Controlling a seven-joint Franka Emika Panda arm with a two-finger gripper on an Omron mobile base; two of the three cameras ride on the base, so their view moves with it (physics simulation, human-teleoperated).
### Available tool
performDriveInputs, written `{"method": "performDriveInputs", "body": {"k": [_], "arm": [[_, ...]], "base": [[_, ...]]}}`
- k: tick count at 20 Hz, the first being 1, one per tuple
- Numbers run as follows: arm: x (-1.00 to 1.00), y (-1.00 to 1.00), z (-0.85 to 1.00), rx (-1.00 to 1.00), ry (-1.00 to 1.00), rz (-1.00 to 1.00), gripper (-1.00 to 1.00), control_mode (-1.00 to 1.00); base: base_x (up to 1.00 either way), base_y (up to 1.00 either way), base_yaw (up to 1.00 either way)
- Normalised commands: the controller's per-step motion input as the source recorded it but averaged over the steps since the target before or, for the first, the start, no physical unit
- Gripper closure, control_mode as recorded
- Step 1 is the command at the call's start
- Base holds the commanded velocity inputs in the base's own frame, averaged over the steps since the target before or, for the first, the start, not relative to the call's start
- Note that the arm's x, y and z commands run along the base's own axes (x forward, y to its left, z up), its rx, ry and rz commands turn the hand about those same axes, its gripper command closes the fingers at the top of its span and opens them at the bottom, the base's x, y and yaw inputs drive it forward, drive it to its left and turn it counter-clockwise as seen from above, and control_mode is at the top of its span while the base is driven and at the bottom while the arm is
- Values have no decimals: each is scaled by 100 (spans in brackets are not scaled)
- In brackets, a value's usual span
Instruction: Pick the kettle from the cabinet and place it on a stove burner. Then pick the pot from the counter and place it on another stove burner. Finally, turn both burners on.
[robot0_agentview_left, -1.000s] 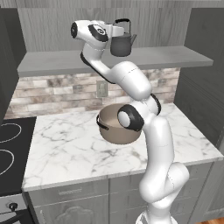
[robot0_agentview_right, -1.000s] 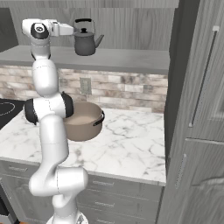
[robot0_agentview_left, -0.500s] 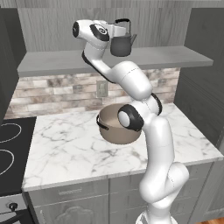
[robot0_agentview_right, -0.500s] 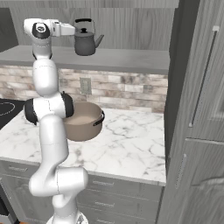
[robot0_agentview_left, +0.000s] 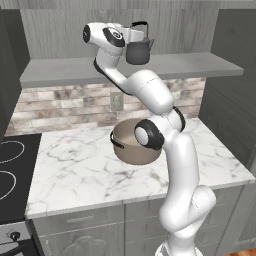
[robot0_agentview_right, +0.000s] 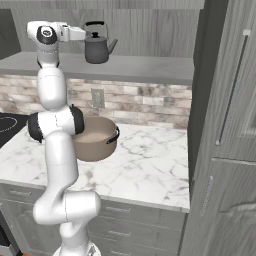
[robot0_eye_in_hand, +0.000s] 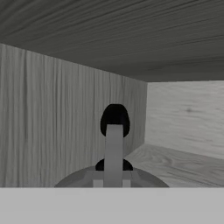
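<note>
Gripping the kettle (robot0_agentview_right: 97, 49) by its arched handle, the gripper (robot0_agentview_left: 136, 33) is clenched up at the cabinet (robot0_agentview_left: 165, 65) shelf. Pot (robot0_agentview_left: 131, 146) sits on the counter (robot0_agentview_left: 75, 172).

Kettle (robot0_agentview_left: 138, 52): dark grey metal, dull satin sheen; handle black and matt. Cabinet (robot0_agentview_right: 150, 30): grey wood-grain panels, matt; the grain also shows on its inner walls in the hand view. Pot (robot0_agentview_left: 131, 145): tan-brown, smooth, paler inside, with black handles. Bench (robot0_agentview_left: 90, 170): white marble with grey veins, polished. Backsplash (robot0_agentview_left: 60, 107): rough-looking stone brick, grey-brown. Stovetop (robot0_agentview_left: 12, 170): flat black glass, glossy.
</note>
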Motion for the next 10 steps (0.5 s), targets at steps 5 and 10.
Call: {"method": "performDriveInputs", "body": {"k": [5, 10], "arm": [[0, 0, 0, 0, 0, 0, 100, -100], [0, 0, 0, 0, 0, 0, 100, -100]], "base": [[0, 0, 0], [0, 0, 0]]}}
